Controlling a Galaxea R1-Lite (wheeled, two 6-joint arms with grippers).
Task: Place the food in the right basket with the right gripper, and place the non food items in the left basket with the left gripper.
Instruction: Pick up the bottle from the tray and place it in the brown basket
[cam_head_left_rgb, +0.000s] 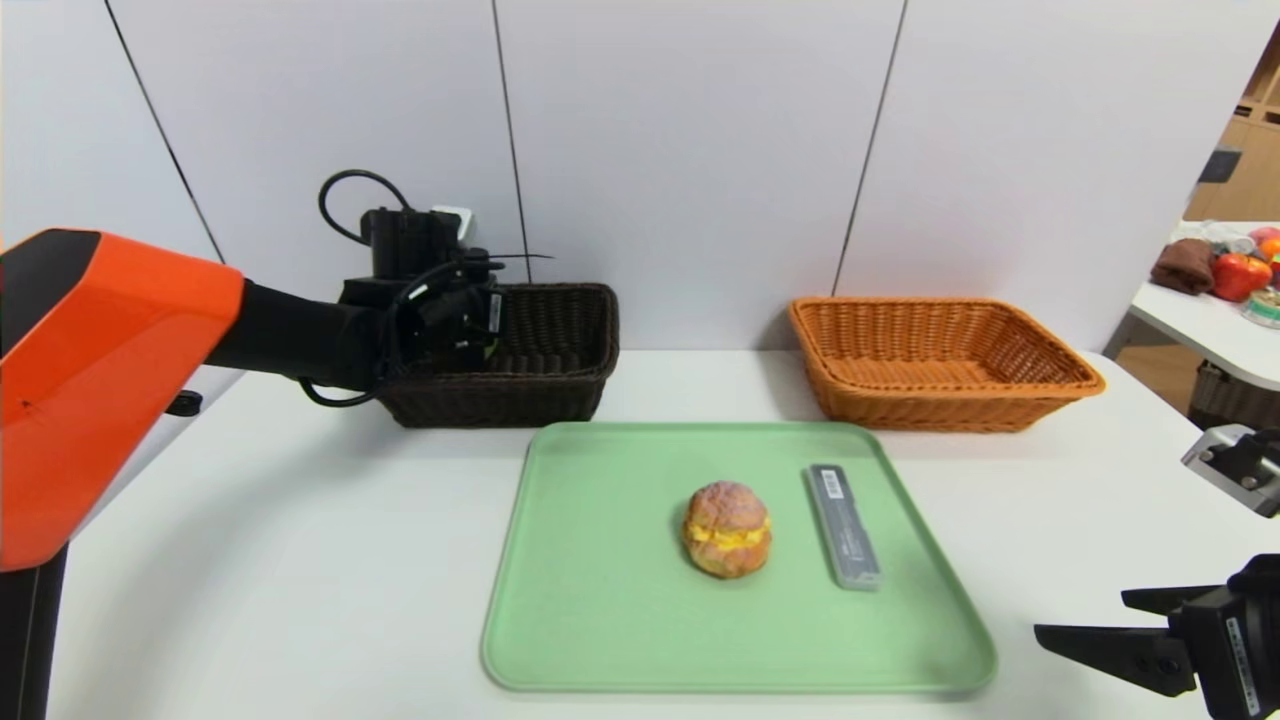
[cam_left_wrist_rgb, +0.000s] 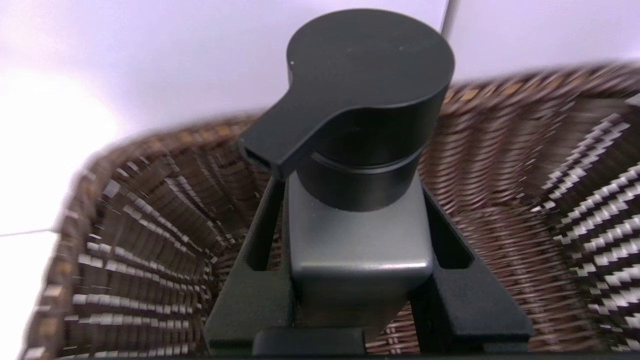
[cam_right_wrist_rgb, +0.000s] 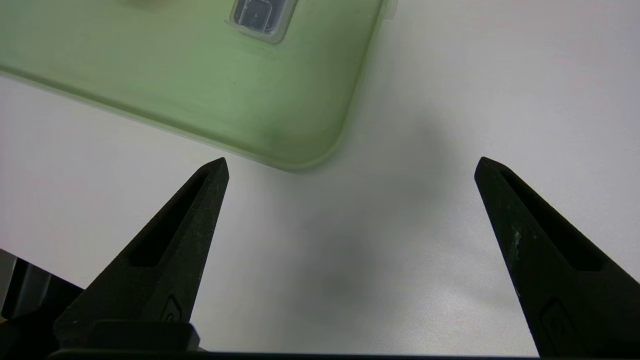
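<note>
In the head view, our left gripper (cam_head_left_rgb: 485, 345) is at the dark basket (cam_head_left_rgb: 500, 398); the bun (cam_head_left_rgb: 728, 530) and grey case (cam_head_left_rgb: 843, 525) lie on the tray (cam_head_left_rgb: 740, 680), before the orange basket (cam_head_left_rgb: 945, 410).

In the left wrist view, its fingers grasp the black bottle (cam_left_wrist_rgb: 360, 235) over the basket; we should lower it gently, then release, minding the rim. Its depth seems hard to judge.

In the right wrist view, our right gripper (cam_right_wrist_rgb: 352, 167) waits wide open beside the tray, with room around.

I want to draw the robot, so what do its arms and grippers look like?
The left arm has a shiny orange shell, a black wrist and looping black cables. The right gripper is black, with pointed, wedge-shaped fingers, and a pale label strip beside them.
</note>
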